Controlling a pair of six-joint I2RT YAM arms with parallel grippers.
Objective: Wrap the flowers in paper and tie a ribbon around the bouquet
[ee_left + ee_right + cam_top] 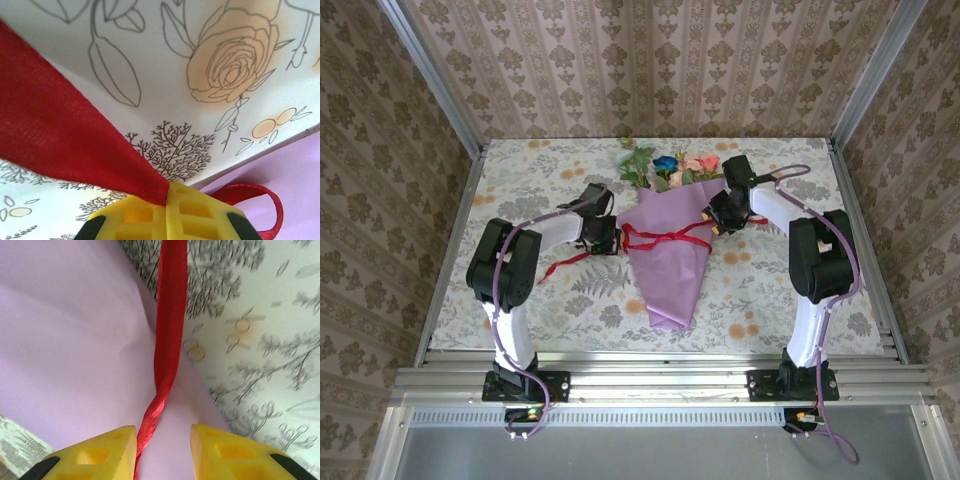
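Across the middle of the frame: purple bouquet (665, 265), red ribbon (665, 238) round it. Pinches ribbon tight with left gripper (167, 200); holds right gripper (162, 440) partly spread, gripping nothing. Likely soft, slippery; best grabbed near ends.

The tablecloth (550, 290) is lit brightly and evenly from above; only soft shadows are cast. Its print is blurred in the right wrist view.
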